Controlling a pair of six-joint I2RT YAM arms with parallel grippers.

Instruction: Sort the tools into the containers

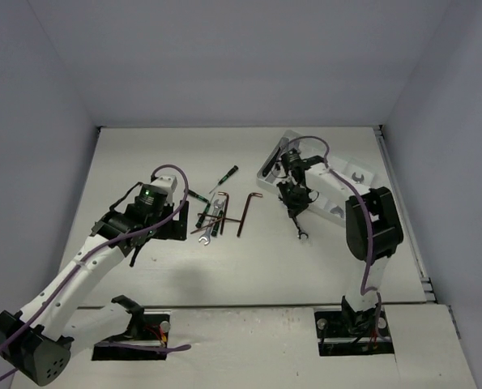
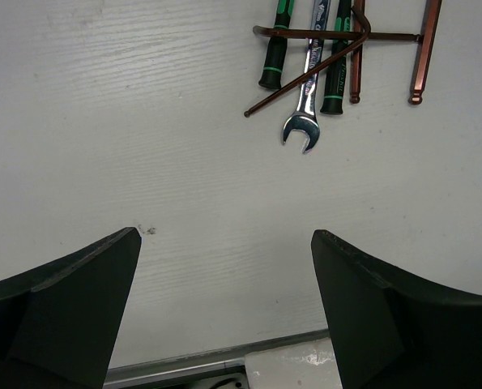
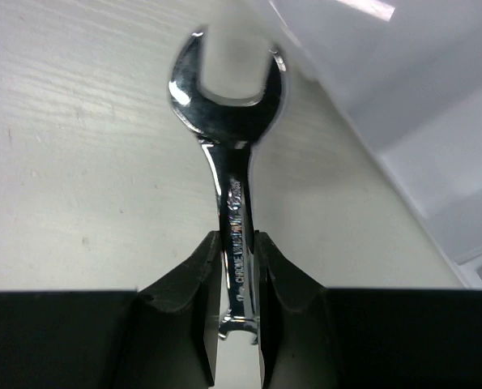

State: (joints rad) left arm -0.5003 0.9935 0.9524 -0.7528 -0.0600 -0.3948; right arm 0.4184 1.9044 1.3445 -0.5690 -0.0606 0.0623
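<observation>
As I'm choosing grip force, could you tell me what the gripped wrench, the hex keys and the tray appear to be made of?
Wrench: polished, likely chromed steel; mirror reflections and stamped lettering.
Hex keys: metal with a reddish-brown, semi-matte coating, seemingly.
Tray: translucent white plastic, probably; soft milky walls.

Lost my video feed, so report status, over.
Left gripper open above table. Right gripper shut on open-end wrench, just short of tray. Remaining tools piled mid-table; nothing seen blocking.
</observation>
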